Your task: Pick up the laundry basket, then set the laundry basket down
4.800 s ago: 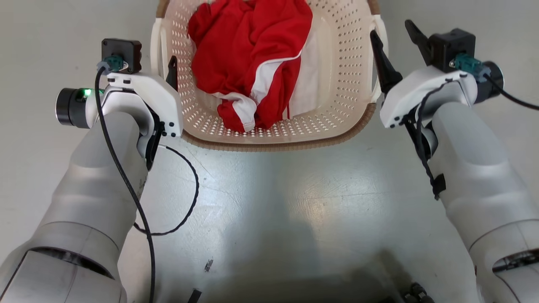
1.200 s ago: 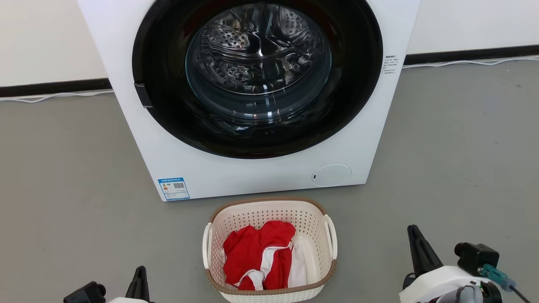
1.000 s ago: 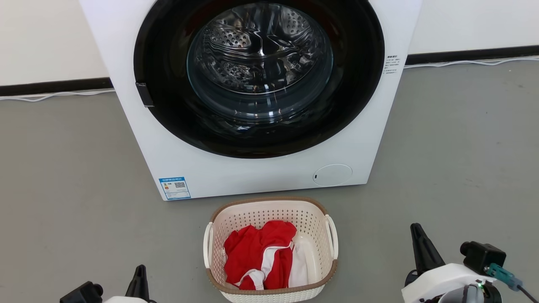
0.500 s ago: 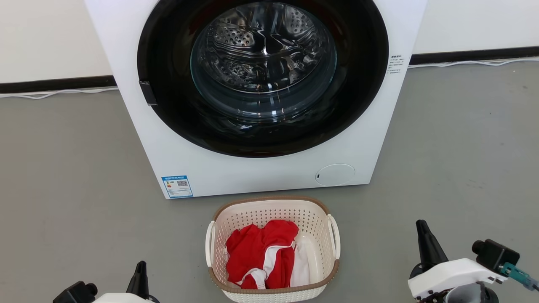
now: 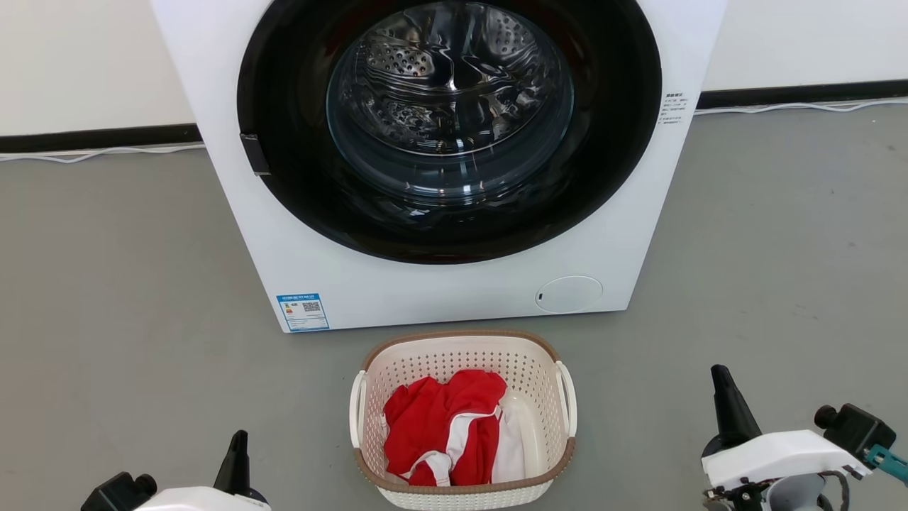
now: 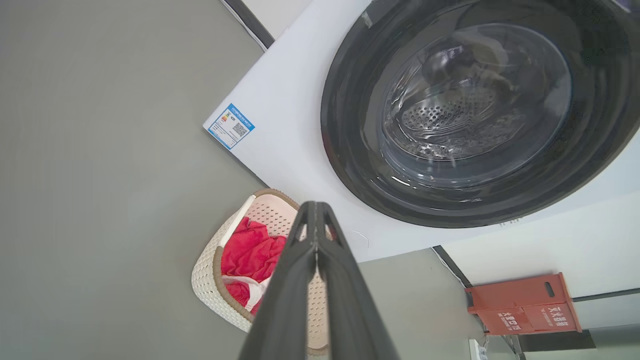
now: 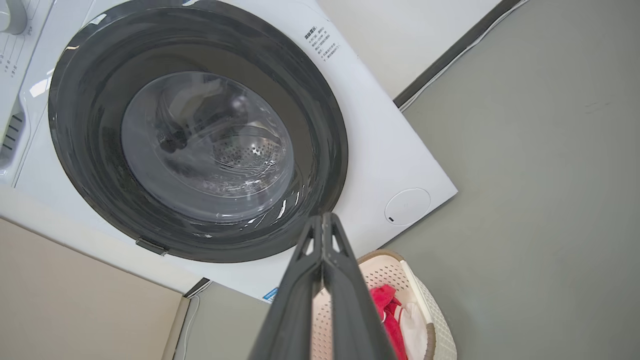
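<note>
Left gripper sits at the lower left of the head view, its two dark fingers pressed together and holding nothing; the left wrist view shows the same shut pair meeting in a point. Right gripper stands at the lower right, also closed and empty, its fingers joined in the right wrist view. Both are well apart from the laundry basket, which rests on the grey floor between them, the left gripper at about its 8 o'clock and the right at about its 3 o'clock.

White loop handles sit on the basket's 9 and 3 o'clock sides. Inside lie a crumpled red garment with white trim and, at its 3 o'clock, a white cloth.

At the basket's 12 o'clock stands the white washer, just beyond the brown rim; whether they touch is hard to say from this angle. A blue label marks its lower left and a round cover its lower right. Its dark round door frames the metal drum.

Behind it a black baseboard runs along the pale wall, with a white cable on the floor in front. A red crate shows in the left wrist view.
</note>
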{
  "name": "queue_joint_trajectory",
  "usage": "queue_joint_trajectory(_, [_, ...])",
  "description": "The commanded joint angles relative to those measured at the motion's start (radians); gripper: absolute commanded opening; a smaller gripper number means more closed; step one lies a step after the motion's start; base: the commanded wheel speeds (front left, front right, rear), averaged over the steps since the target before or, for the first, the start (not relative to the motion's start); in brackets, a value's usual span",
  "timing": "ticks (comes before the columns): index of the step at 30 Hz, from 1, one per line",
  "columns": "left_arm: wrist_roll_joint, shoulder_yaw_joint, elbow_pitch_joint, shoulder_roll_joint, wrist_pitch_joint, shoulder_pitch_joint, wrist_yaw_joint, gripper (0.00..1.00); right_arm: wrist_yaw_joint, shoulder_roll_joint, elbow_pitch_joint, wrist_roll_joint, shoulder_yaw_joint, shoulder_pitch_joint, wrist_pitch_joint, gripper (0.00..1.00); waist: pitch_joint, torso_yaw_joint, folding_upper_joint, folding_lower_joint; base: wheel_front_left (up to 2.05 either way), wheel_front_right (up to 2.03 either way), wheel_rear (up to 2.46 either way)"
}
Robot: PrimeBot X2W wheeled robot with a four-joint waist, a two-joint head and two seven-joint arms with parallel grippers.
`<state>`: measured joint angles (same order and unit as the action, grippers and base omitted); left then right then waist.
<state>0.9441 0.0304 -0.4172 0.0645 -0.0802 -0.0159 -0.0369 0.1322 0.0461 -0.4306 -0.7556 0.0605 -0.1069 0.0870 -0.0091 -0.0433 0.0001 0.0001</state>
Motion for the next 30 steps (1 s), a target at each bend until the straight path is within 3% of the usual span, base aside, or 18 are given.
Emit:
queue_joint_trajectory(1, [0.03, 0.02, 0.034, 0.006, 0.005, -0.055, -0.013, 0.0, -0.001, 0.003, 0.038, -0.04, -0.006, -0.021, -0.011, 0.0, 0.0, 0.001, -0.0001, -0.0001, 0.0, 0.0, 0.0])
queue_joint_trajectory(30, [0.327, 0.05, 0.099, -0.003, 0.093, -0.073, -0.051, 0.0, -0.001, 0.004, 0.107, -0.42, 0.022, -0.012, -0.099, 0.0, 0.006, 0.021, -0.0001, -0.0001, 0.0, 0.0, 0.0])
